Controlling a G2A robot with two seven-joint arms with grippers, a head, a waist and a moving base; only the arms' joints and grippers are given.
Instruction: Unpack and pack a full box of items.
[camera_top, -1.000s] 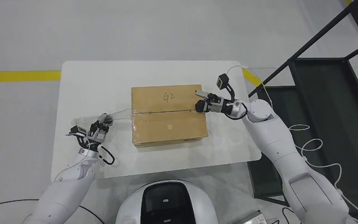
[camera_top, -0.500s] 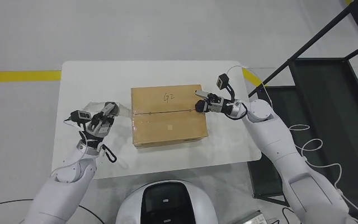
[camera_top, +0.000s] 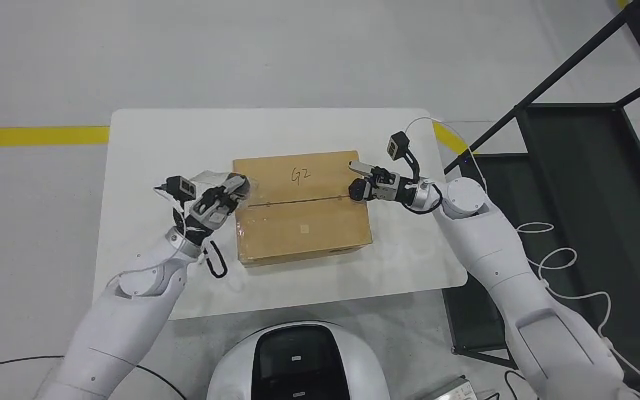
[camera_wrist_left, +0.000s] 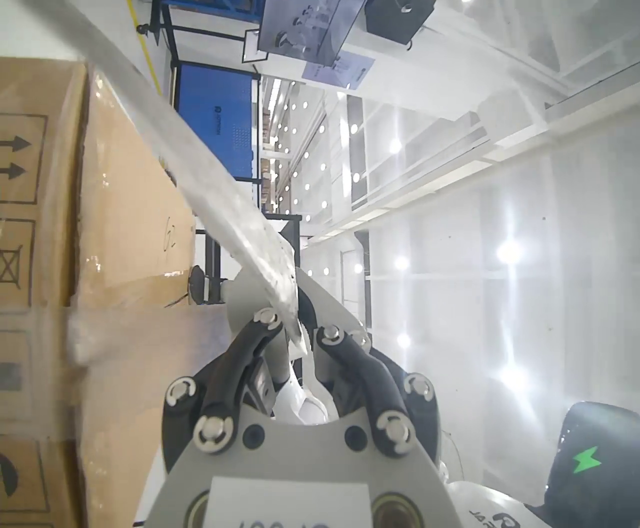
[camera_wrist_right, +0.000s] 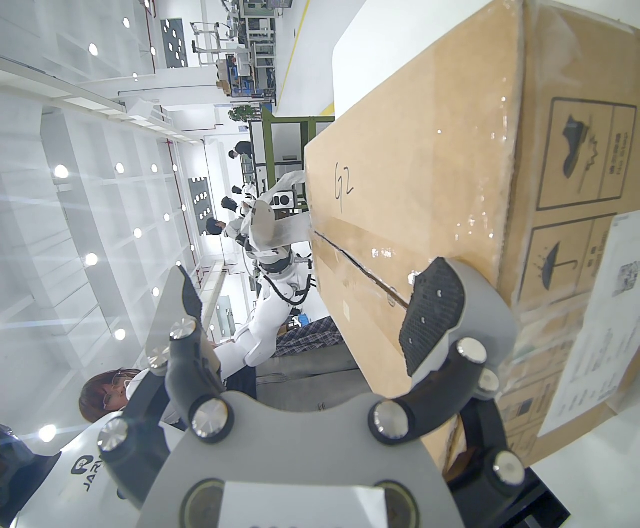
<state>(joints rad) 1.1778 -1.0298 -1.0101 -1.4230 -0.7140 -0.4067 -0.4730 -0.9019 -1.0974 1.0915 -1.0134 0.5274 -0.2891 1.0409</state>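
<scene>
A closed cardboard box (camera_top: 300, 205) marked "G2" stands in the middle of the white table (camera_top: 400, 140). My left gripper (camera_top: 232, 188) is at the box's left top edge, shut on a strip of clear tape (camera_wrist_left: 220, 200) that runs back to the box's centre seam. In the left wrist view the left gripper (camera_wrist_left: 295, 325) pinches the strip's end beside the box (camera_wrist_left: 125, 225). My right gripper (camera_top: 354, 178) is open at the box's right top edge. One of its pads (camera_wrist_right: 435, 315) rests on the box top (camera_wrist_right: 425, 150); the other finger hangs free above.
A black metal rack (camera_top: 570, 150) stands right of the table. A yellow line (camera_top: 50, 135) crosses the floor at the left. A white label (camera_wrist_right: 600, 310) is stuck on the box's right side. Bare table surrounds the box.
My left gripper has swung from the table's left part up to the box's left top edge, carrying the tape strip with it. The right arm has kept still.
</scene>
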